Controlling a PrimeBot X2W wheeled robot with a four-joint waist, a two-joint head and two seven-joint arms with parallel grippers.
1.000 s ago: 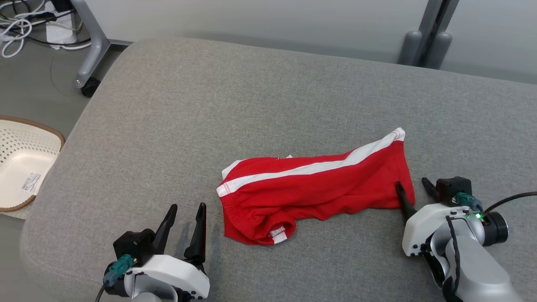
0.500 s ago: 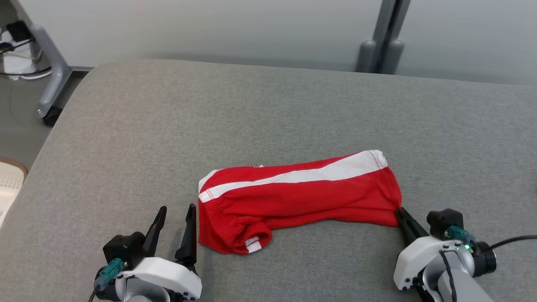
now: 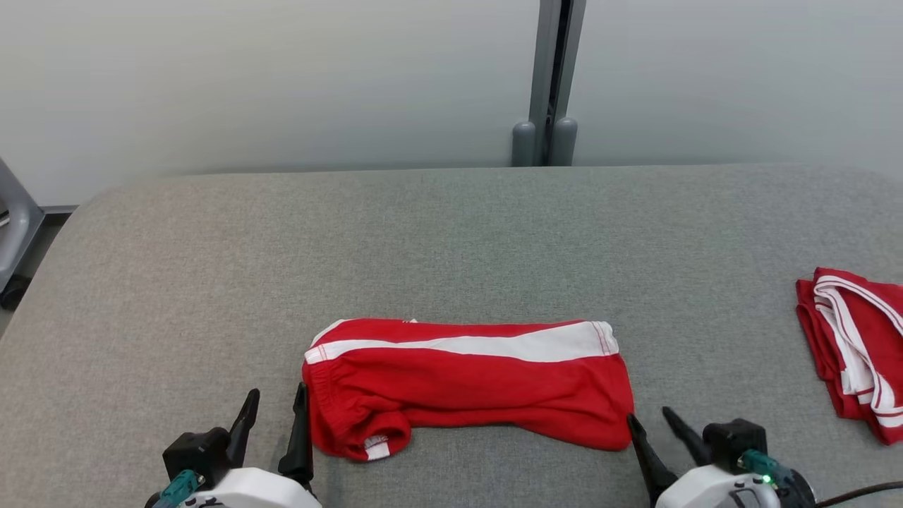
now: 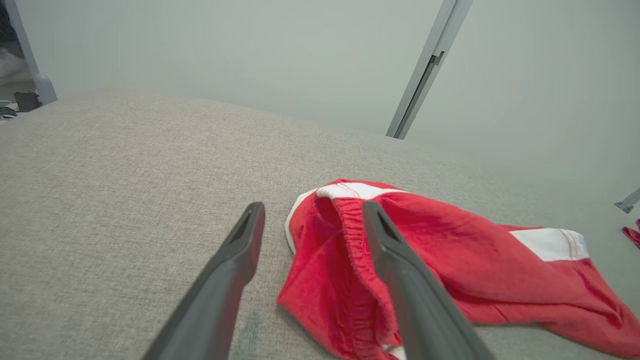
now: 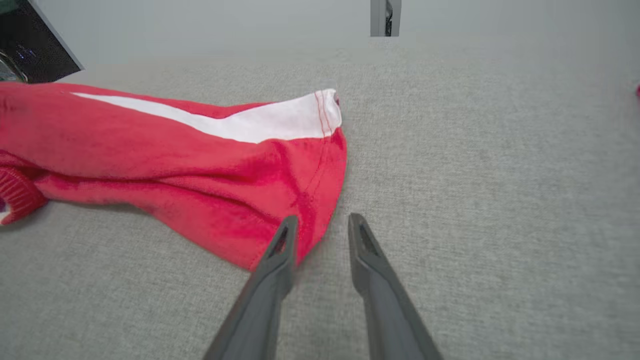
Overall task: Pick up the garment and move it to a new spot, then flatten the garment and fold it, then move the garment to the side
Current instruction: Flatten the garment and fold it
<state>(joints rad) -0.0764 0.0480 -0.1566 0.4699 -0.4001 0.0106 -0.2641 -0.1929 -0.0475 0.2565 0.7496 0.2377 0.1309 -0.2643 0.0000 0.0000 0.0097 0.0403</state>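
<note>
Shorts (image 3: 465,395) lie between left gripper (image 3: 278,389) and right gripper (image 3: 648,414), both parted; head view adds folded cloth (image 3: 853,346).

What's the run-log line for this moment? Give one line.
shorts: on pad | left gripper: open, beside waistband | right gripper: open, at hem corner, no grip | second garment: far right

White wrist shells (image 3: 698,494), long dark tapered fingers (image 3: 302,437), teal connectors (image 3: 180,485), green light (image 3: 767,480)

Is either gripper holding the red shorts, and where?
Nothing is held. The left gripper has its jaws open beside the shorts at the waistband; the right gripper has them parted by the hem corner.
</note>
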